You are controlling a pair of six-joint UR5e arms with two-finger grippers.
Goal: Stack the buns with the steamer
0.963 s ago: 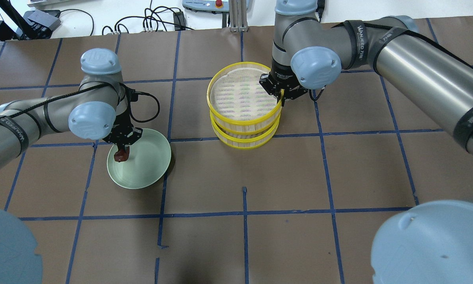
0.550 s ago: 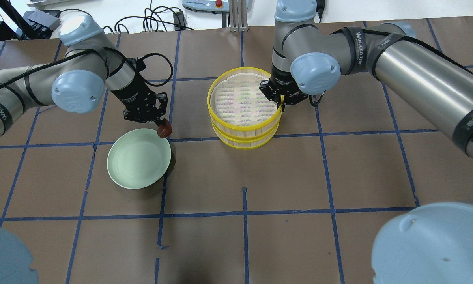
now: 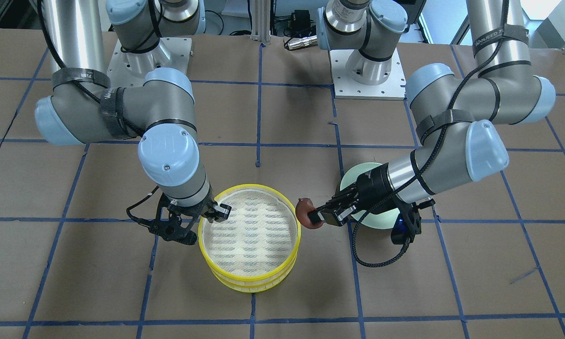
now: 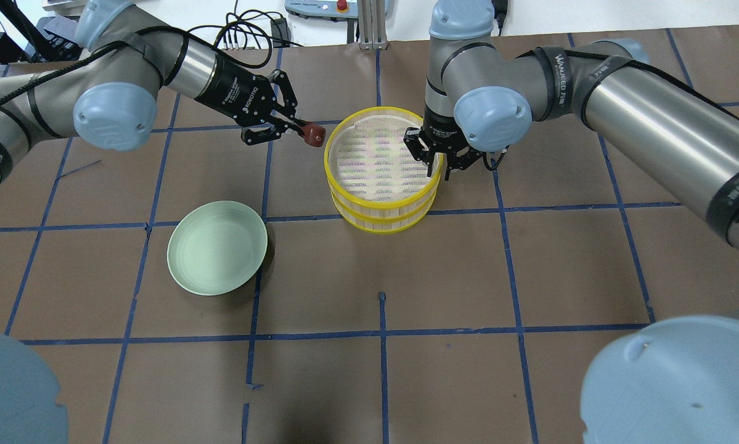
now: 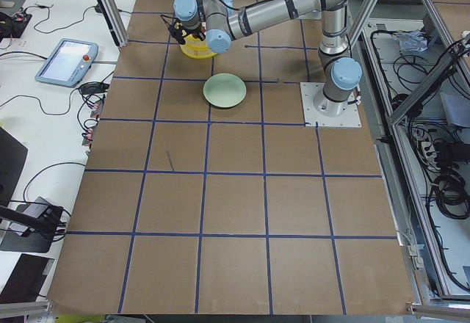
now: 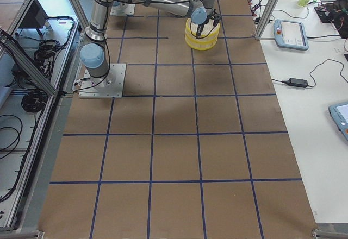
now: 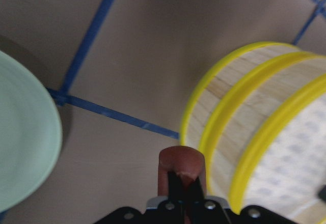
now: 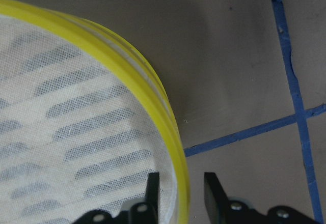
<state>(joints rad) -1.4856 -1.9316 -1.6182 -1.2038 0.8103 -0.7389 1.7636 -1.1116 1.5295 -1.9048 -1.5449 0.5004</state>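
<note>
Nearest the robot, the plate lay bare on the table, well apart from everything else, so it posed little risk.

Farther out stood the steamer, two tiers stacked. The right gripper hung over its rim on the robot's right with the jaws slightly apart, one finger inside and one outside. The wrist view showed a gap on each side of the rim, so it gripped nothing. That looked like the first weak spot: with nothing clamped, a knock could probably slide the top tier off the lower one. If that arm drew away sideways and not straight up, a finger might hook the rim and drag the tier along.

Farthest, the left gripper was closed on the reddish-brown bun, pinching it at the very fingertips. The bun was off the table, just outside the steamer's rim on the robot's left, not touching it. It sat high enough to clear the rim. If it dipped too low, moving inward would likely ram it into the wall. So shallow a pinch might also let the bun twist or slip, and it could roll off if dropped near the edge. The two grippers would also crowd each other over the tray. No white bun showed in any view.
</note>
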